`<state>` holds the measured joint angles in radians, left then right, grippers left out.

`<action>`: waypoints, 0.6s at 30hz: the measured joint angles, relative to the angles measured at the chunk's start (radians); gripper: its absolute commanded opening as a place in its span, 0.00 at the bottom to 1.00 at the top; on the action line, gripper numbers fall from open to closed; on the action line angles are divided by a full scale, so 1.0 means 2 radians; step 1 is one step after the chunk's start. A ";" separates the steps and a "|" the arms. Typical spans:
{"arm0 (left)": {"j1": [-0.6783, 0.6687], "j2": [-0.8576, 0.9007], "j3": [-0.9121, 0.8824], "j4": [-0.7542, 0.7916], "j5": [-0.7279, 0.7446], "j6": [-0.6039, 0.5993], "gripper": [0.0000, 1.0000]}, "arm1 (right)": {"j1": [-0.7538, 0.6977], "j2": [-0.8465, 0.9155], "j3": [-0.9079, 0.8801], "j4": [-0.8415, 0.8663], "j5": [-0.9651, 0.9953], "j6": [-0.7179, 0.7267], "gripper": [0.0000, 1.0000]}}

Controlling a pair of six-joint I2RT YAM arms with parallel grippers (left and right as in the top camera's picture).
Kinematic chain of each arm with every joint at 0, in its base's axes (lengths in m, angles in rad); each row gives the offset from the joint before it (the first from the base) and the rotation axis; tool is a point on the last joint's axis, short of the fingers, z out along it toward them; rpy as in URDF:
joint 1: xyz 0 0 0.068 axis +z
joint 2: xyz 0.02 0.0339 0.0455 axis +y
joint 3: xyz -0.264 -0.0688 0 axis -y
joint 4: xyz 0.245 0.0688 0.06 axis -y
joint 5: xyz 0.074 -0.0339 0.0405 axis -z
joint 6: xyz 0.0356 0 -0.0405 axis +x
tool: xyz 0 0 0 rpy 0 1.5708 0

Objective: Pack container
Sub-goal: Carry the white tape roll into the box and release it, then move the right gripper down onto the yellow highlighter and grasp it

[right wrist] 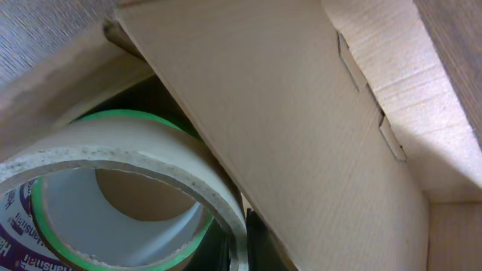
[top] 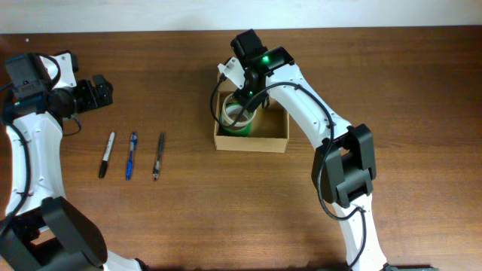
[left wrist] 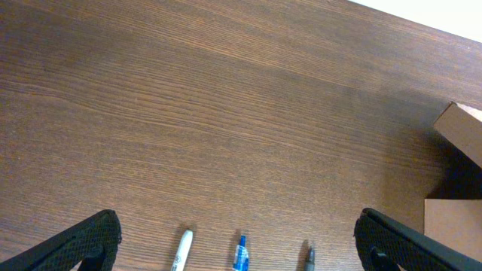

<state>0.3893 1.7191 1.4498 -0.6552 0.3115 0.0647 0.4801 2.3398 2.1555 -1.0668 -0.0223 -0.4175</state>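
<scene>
The container (top: 275, 140) is an open tan cardboard box at mid-table. A tape roll (top: 239, 117) with a green edge stands tilted in its left part. My right gripper (top: 245, 99) reaches down into the box and is shut on the wall of a cream roll above the green-edged one. In the right wrist view the tape rolls fill the lower left, the box's inner wall (right wrist: 301, 135) rises beside them, and the right gripper's fingers (right wrist: 245, 241) pinch the cream roll's rim. My left gripper (top: 102, 92) is open and empty at the far left, well away from the box.
A white marker (top: 107, 154), a blue pen (top: 131, 155) and a dark pen (top: 159, 156) lie side by side left of the box. The left wrist view shows their tips (left wrist: 241, 254) between the open left gripper (left wrist: 237, 229), and the box's flap (left wrist: 459, 132) at the right.
</scene>
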 measured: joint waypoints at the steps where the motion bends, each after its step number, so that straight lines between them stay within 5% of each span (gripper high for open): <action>1: 0.000 0.000 0.000 0.000 0.000 0.000 0.99 | 0.000 0.000 0.000 -0.001 0.000 0.000 0.06; 2: 0.000 0.000 0.000 0.000 0.000 0.000 0.99 | 0.000 0.000 0.000 -0.002 0.000 0.001 0.25; 3: 0.000 0.000 0.000 0.000 0.000 0.000 0.99 | 0.000 0.000 0.000 -0.003 0.000 0.005 0.62; 4: 0.000 0.000 0.000 0.000 0.000 0.000 0.99 | 0.000 0.000 0.000 -0.005 0.000 0.004 0.76; 5: 0.000 0.000 0.000 0.000 0.000 0.000 0.99 | 0.000 0.000 0.000 -0.007 0.000 0.003 0.75; 8: 0.000 0.000 0.000 0.000 0.000 0.000 0.99 | 0.000 0.000 0.001 -0.023 0.001 0.003 0.50; 18: 0.000 0.000 0.000 0.000 0.000 0.000 0.99 | 0.000 -0.056 0.071 -0.083 0.014 0.027 0.53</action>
<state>0.3893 1.7191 1.4498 -0.6556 0.3111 0.0647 0.4793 2.2276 2.2978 -1.2327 0.0048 -0.3645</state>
